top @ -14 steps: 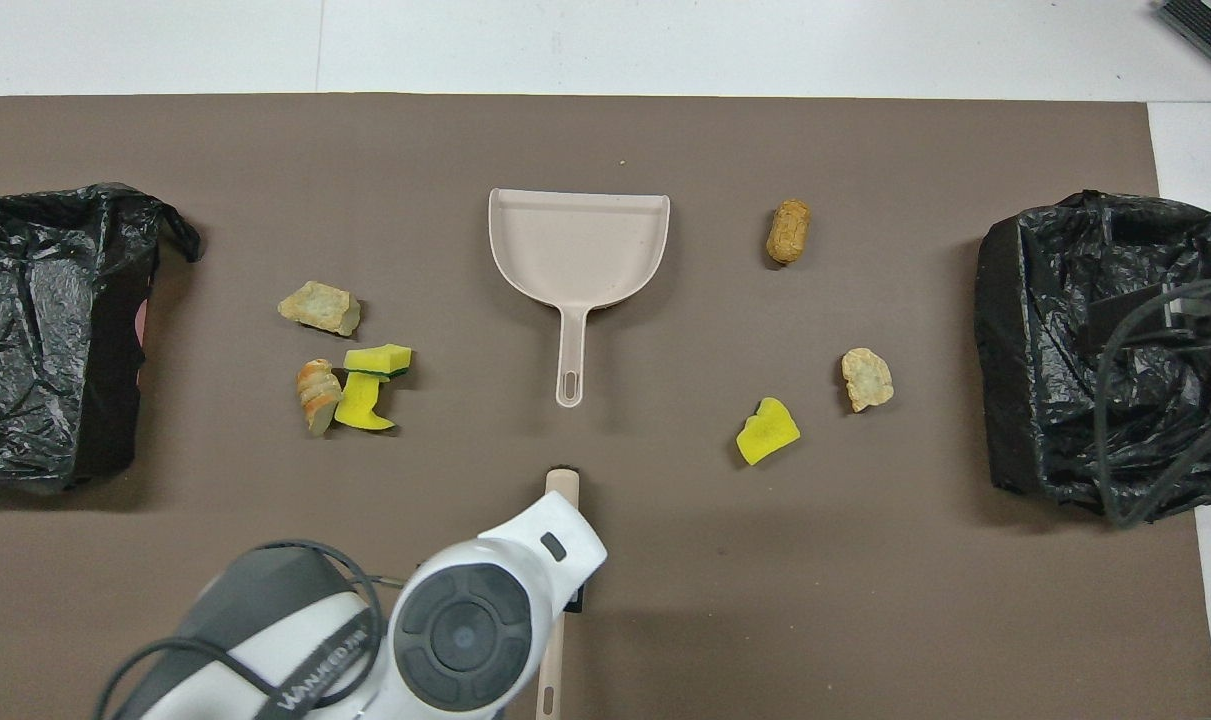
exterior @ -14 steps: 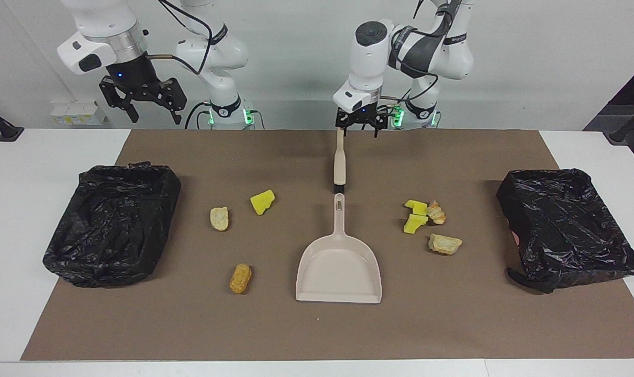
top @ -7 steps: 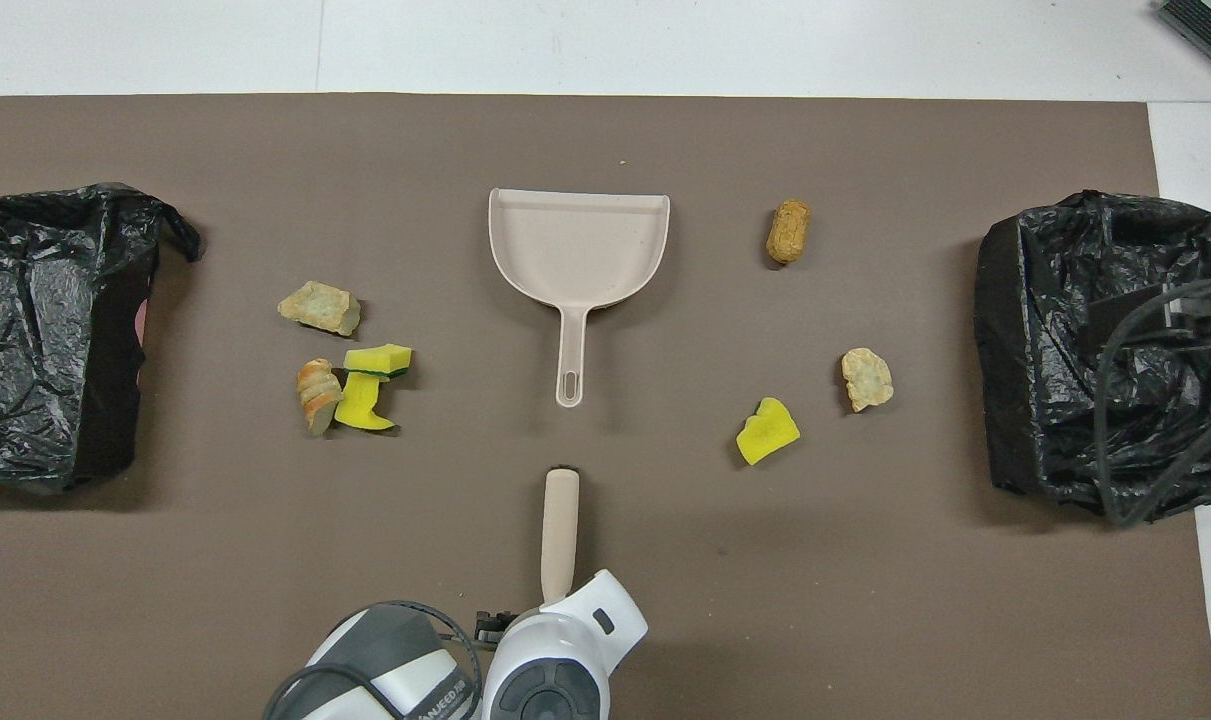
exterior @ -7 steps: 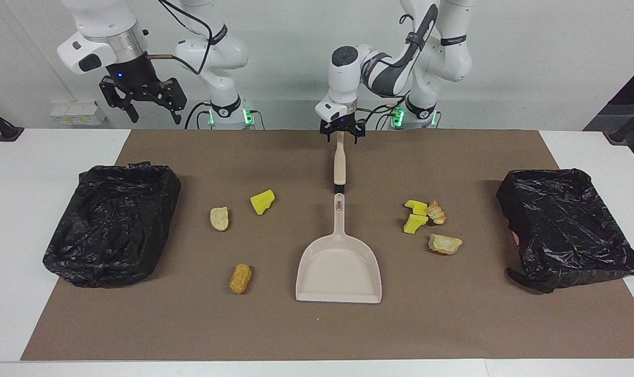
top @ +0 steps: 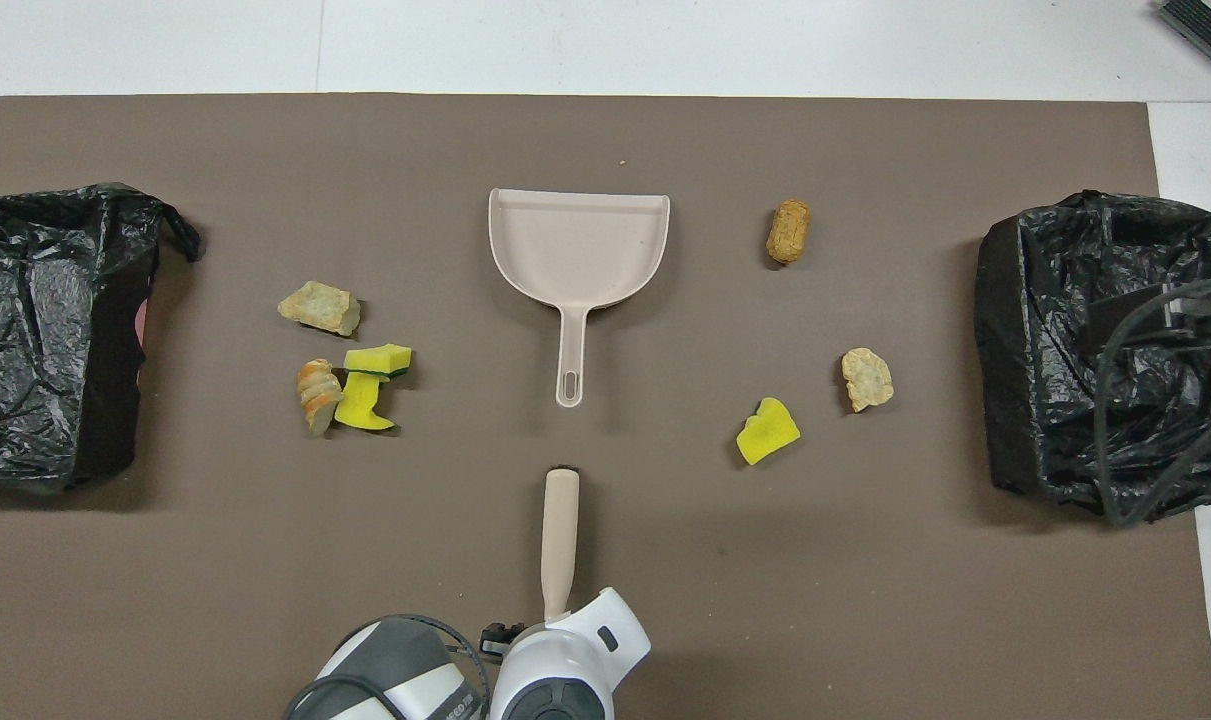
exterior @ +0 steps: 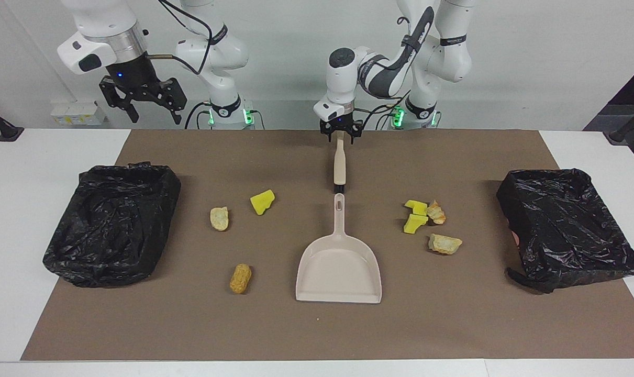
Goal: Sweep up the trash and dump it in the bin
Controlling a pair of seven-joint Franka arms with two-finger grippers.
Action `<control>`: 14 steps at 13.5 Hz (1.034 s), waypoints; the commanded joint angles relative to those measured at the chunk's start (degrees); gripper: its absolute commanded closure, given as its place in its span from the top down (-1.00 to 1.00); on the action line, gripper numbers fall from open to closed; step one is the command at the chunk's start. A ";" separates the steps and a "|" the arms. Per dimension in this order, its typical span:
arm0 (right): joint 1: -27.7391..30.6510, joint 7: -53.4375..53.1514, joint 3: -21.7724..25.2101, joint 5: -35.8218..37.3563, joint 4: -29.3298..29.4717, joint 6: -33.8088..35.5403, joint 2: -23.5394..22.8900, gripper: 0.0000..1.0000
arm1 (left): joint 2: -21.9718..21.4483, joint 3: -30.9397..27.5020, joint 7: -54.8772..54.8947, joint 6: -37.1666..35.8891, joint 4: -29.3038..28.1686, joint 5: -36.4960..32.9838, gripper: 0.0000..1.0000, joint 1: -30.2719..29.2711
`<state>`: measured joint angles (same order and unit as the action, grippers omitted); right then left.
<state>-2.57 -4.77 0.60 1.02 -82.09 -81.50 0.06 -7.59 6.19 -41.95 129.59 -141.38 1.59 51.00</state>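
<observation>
A beige brush (exterior: 339,165) lies on the brown mat, its handle pointing toward the robots, and a beige dustpan (exterior: 338,267) lies farther out in line with it. My left gripper (exterior: 340,137) is down at the end of the brush handle (top: 560,540), straddling it. Trash lies scattered on both sides of the dustpan: a yellow chunk (exterior: 262,201), a beige lump (exterior: 219,218) and an orange-brown nugget (exterior: 240,278) toward the right arm's end, and yellow pieces (exterior: 415,214) with two bread lumps (exterior: 444,244) toward the left arm's end. My right gripper (exterior: 154,116) waits open, high over the bin at the right arm's end.
Two bins lined with black bags stand at the ends of the mat, one bin (exterior: 112,225) at the right arm's end and the other bin (exterior: 565,228) at the left arm's end. Bare white table (exterior: 34,152) borders the mat.
My left gripper has shifted sideways and come down onto the end of the brush handle, and its links have drawn closer together. The right arm, brush, dustpan and trash have not moved.
</observation>
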 commanded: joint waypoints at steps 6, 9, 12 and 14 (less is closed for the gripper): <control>0.55 0.55 -0.25 -0.49 -0.44 0.38 0.73 1.00 | -1.54 -1.53 1.35 -1.70 1.19 0.08 -1.00 -1.16; 0.63 0.55 -0.16 -0.49 -0.44 0.38 0.73 1.00 | -3.65 -1.71 6.07 -9.42 4.44 -0.01 -1.00 -5.89; 0.63 0.55 -0.25 -0.49 -0.44 0.38 0.73 1.00 | -9.79 -1.89 11.87 -15.93 5.59 -0.53 -1.00 -12.91; 0.63 0.55 -0.25 -0.49 -0.44 0.38 0.73 1.00 | -10.86 -1.89 18.72 -21.89 8.74 -0.80 -1.00 -19.32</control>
<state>-2.57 -4.77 0.60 1.02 -82.09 -81.50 0.06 -15.62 3.89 -28.48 112.92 -134.42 1.37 36.91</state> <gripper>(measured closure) 0.000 0.740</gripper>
